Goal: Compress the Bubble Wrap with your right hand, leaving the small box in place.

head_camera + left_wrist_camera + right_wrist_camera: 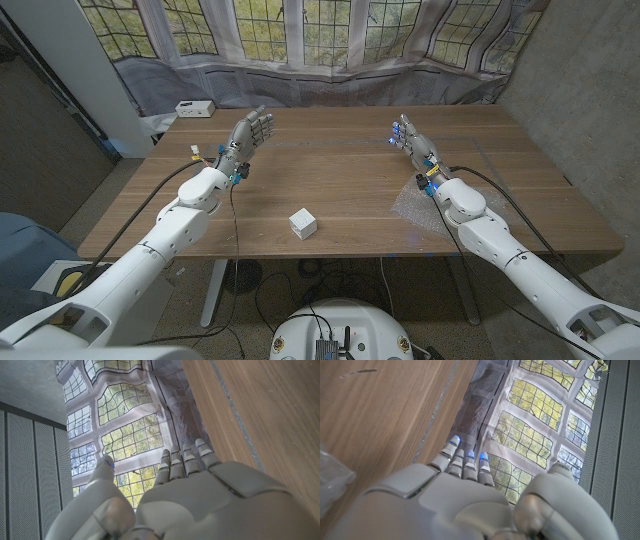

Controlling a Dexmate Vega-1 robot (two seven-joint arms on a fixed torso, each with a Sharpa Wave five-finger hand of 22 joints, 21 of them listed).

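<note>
Currently both hands wait empty, fingers apart: right hand (416, 143) upper right, left hand (246, 135) upper left. Bubble wrap (418, 208) lies on the counter (340, 170) under the right forearm; the small box (303, 224) sits lower centre, well apart, so pressing needn't disturb it

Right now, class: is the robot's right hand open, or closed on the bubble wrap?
Open. The right hand holds nothing, fingers extended, while the bubble wrap lies by its forearm, untouched.
</note>
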